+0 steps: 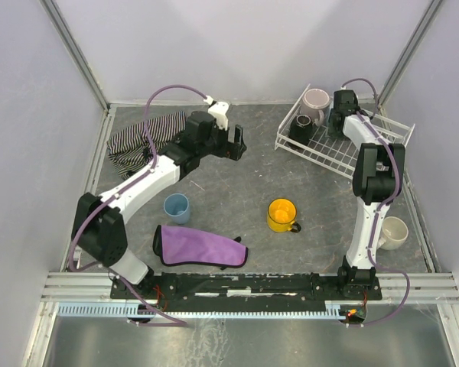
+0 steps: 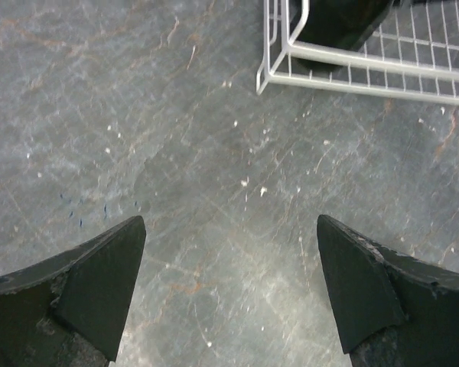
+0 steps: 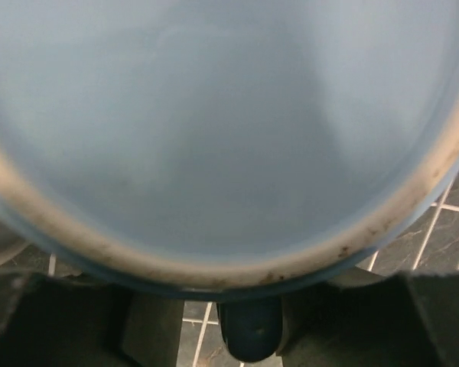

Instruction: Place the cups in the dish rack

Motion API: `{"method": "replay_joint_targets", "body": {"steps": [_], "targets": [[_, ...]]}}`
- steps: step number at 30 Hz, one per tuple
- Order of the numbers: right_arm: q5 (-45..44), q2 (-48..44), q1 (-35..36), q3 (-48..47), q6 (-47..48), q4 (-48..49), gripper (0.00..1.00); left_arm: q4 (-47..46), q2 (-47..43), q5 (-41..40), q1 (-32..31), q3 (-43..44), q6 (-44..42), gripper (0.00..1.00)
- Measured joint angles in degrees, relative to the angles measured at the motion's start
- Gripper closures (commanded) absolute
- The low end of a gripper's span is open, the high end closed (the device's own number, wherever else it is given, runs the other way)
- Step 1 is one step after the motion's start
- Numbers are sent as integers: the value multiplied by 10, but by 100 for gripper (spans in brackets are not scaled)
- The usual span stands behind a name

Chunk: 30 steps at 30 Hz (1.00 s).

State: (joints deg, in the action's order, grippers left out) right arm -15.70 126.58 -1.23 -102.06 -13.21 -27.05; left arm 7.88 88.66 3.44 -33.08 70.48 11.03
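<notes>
Cups, ceramic: six counted.
In rack: three in the white wire-grid dish rack (image 1: 333, 157): pale pink cup (image 1: 316, 100), black cup (image 1: 302, 128), light blue cup (image 3: 229, 138).
Outside rack: three, all nearer than it: yellow mug (image 1: 281, 215), dusty-blue handleless cup (image 1: 176, 207), cream-white mug (image 1: 394, 232).
Right arm: extended over the rack, right gripper (image 1: 339, 121) lowered inside. Fingers flank the light blue cup's handle; hold cannot be confirmed.
Left arm: bent, left of the rack. Left gripper (image 2: 229, 229) fully spread, empty.

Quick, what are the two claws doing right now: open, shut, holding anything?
Left gripper: open, holding nothing.
Right gripper: against the light blue cup over the dish rack; gripping it or not, cannot tell.
</notes>
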Motion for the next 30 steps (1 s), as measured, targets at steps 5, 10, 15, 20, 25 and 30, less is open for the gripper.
{"method": "replay_joint_targets", "body": {"steps": [5,10,15,20,25,30], "targets": [[0,-12,3,14,2,-5,40,43,81,16,0,124,0,1],[7,-49,6,40,-4,-4,39,86,179,33,0,294,0,1],[16,-78,17,70,-9,-6,39,127,290,42,-2,462,0,1],[17,-110,21,81,-10,-10,39,158,355,39,-7,512,0,1],[17,-147,21,92,-14,-15,39,186,399,27,-22,520,0,1],[17,-178,19,111,-20,-18,40,193,422,11,-50,538,0,1]]}}
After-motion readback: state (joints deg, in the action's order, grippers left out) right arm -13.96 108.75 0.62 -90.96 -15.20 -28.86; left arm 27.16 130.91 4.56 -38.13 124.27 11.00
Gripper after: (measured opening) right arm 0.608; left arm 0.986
